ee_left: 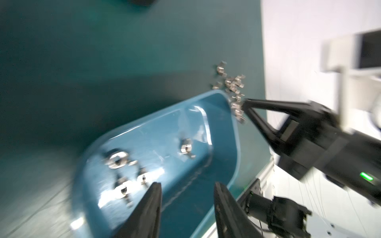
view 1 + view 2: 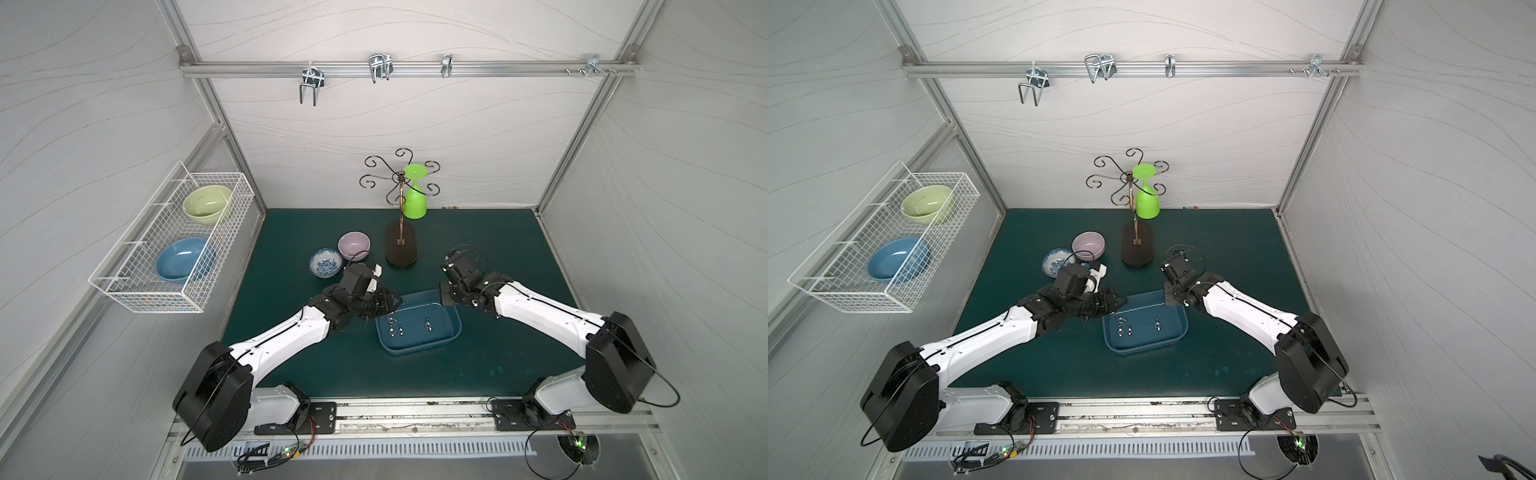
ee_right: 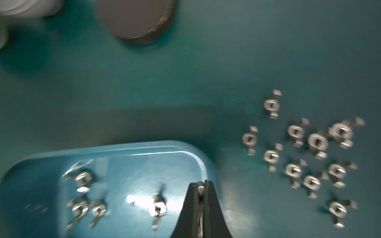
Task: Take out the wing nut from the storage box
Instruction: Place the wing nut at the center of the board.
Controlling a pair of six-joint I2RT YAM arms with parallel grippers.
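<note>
Right jaws clench a wing nut (image 3: pixel 200 188) by one thin edge, so it may slip into the box (image 3: pixel 132 164); left jaws hang released.

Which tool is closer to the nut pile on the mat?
Right. The right tool sits beside the pile; the left tool hovers at the opposite end of the box.

Your white-and-black left arm (image 2: pixel 286 332) reaches forward, its black two-finger left gripper (image 1: pixel 188 184) tipped downward, jaws parted with nothing between them. Ahead of those tips, well apart, your matching right arm (image 2: pixel 540 309) points its black right gripper (image 3: pixel 201 183) down, jaws pressed together.
</note>
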